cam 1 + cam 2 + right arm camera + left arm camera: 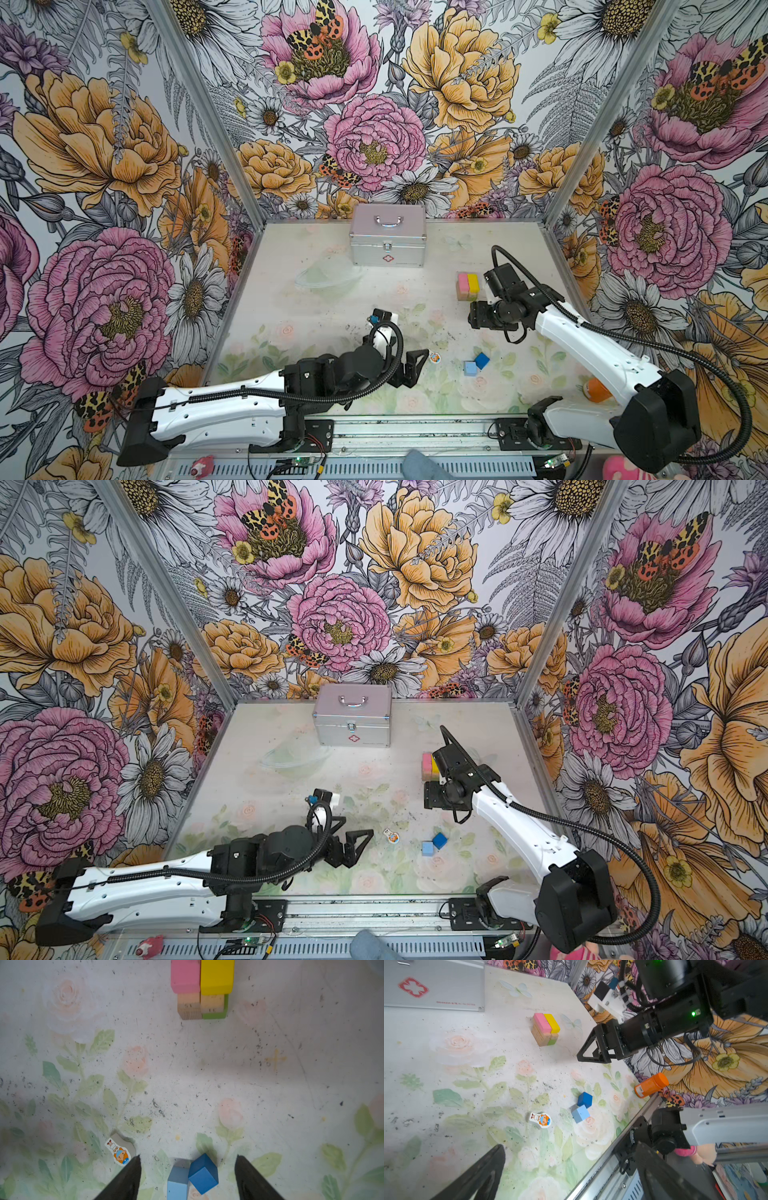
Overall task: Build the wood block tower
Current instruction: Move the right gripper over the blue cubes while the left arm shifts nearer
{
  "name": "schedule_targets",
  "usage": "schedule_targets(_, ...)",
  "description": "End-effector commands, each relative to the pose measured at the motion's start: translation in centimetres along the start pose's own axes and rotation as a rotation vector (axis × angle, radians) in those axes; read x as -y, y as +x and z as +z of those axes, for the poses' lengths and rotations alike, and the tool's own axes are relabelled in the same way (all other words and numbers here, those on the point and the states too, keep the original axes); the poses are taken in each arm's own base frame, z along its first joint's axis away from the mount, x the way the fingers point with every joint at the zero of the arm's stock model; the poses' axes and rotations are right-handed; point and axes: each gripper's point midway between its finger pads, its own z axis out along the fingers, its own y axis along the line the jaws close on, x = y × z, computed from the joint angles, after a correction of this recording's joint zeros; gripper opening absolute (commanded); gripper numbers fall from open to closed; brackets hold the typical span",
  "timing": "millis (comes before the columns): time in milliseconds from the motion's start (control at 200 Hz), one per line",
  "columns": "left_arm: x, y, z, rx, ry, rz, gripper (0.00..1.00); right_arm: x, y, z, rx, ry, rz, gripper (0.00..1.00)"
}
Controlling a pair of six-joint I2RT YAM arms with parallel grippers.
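Tower [468,286] stands on the right half of the table [316,316], towards the back, in front of and to the right of the silver case [387,241]. It is a low stack: a pink brick [463,282] and a yellow brick [473,281] lie side by side on top, with tan blocks [540,1036] under them and a green block [552,1041] at the bottom on the yellow side. In a top view the right arm's wrist hides part of the yellow side, and the right wrist view cuts off the far end of the stack.

The dark blue cube [482,360] and the light blue cube [470,368] lie loose and touching, nearer the front, well apart from the stack. The flat cartoon figure piece [434,357] lies face up just to their left.

The right gripper [189,1159] hangs above the table between the stack and the cubes, jaws apart and gripping nothing. In both top views its fingers are only partly hidden under its own body, and its wrist view cuts off the light blue cube. The left gripper [358,825] is spread wide with nothing in it, beside the figure piece.

The case is latched, so its contents cannot be seen. A clear bowl [328,276] in front of it shows only as a faint outline. An orange bottle [651,1085] lies at the right front edge, partly behind the right arm in a top view.
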Motion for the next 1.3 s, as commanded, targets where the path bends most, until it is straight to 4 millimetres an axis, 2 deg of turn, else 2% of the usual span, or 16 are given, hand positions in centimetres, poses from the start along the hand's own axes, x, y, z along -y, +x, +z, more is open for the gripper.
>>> schedule_targets(0, -0.7, 0.5, 0.1, 0.065, -0.106, -0.012, 0.99, 0.5, 1.0, -0.5, 0.051, 0.033, 0.022, 0.71)
schedule_targets(130, 1.1, 1.6, 0.9, 0.013, -0.115, 0.059, 0.99, 0.0, 2.6, -0.7, 0.066, -0.004, 0.027, 0.67)
schedule_targets(275, 2.4, 1.8, 1.3, -0.015, -0.123, 0.119, 0.98, 0.3, 3.7, -0.6, 0.067, -0.011, 0.051, 0.61)
schedule_targets(340, 2.6, 1.9, 1.3, -0.018, -0.121, 0.127, 0.99, 0.6, 4.0, -0.4, 0.066, -0.003, 0.065, 0.58)
schedule_targets(520, 2.4, 1.2, 0.5, 0.002, -0.115, 0.117, 0.99, 1.2, 4.8, 0.5, 0.038, 0.028, 0.088, 0.57)
schedule_targets(725, -0.4, -0.9, -0.9, 0.051, -0.156, 0.147, 0.99, 1.7, 5.3, 1.1, 0.020, 0.053, 0.165, 0.59)
schedule_targets(945, -4.9, -5.0, -1.6, 0.126, -0.170, 0.097, 0.99, 1.9, 6.5, 2.1, -0.037, 0.071, 0.266, 0.63)
schedule_targets(1025, -6.2, -5.8, -1.7, 0.140, -0.172, 0.087, 0.99, 2.0, 6.9, 2.3, -0.048, 0.074, 0.297, 0.64)
schedule_targets(1125, -7.1, -6.0, -1.2, 0.128, -0.165, 0.095, 0.99, 2.0, 7.2, 2.3, -0.054, 0.071, 0.333, 0.65)
schedule_targets(1291, -6.7, -4.8, 1.0, 0.054, -0.129, 0.145, 0.99, 2.2, 7.7, 2.3, -0.072, 0.088, 0.357, 0.65)
